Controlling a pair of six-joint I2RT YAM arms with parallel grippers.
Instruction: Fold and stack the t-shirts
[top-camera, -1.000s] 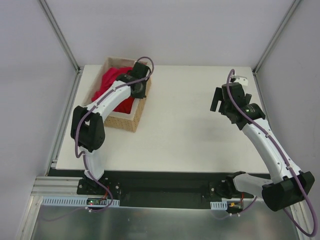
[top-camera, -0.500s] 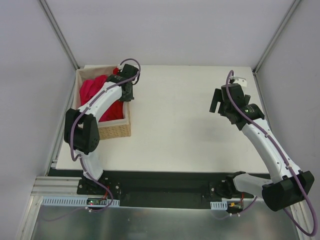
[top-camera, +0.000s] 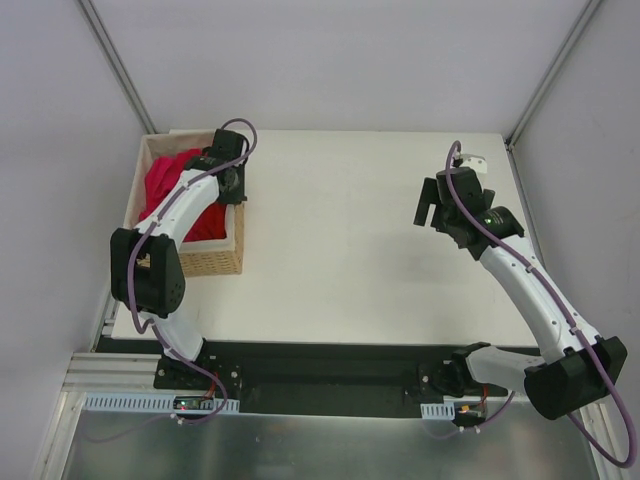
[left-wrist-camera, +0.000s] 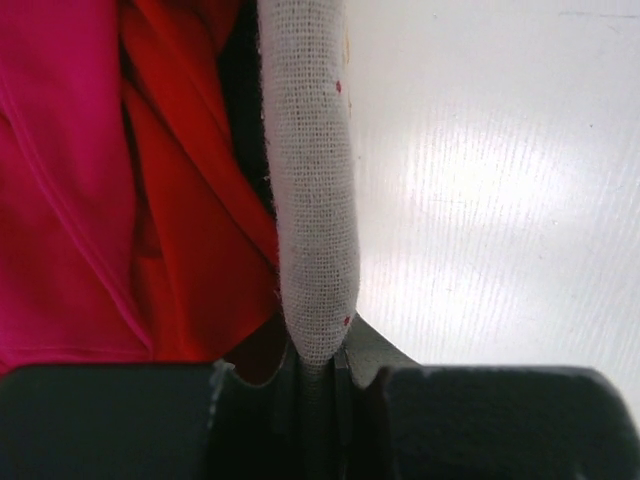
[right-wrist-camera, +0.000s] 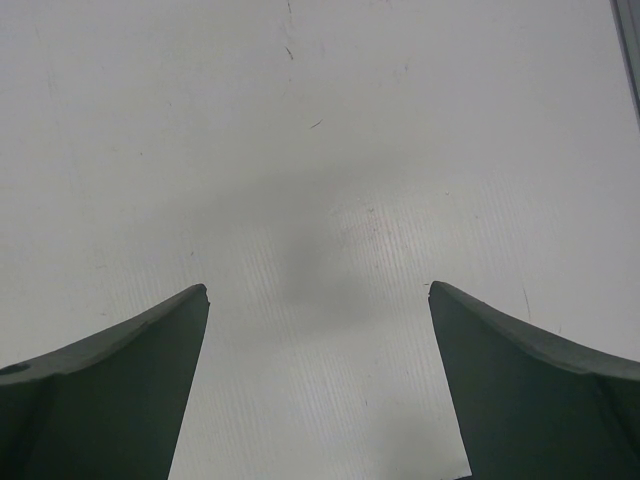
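The left gripper (left-wrist-camera: 318, 362) is clamped on the cloth-lined rim of the basket (top-camera: 214, 262), with red t-shirts (top-camera: 165, 185) heaped inside. The right gripper (right-wrist-camera: 318, 288) hangs wide open over the white table (top-camera: 340, 260).

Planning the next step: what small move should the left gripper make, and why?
Probably open the left gripper to release the basket rim: it pinches only the rim, the basket sits at the table's left edge, and the shirts lie inside.

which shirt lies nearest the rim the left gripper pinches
The brighter red t-shirt, right beside the basket's cloth-lined rim; the magenta t-shirt lies beyond it, farther from the left gripper.
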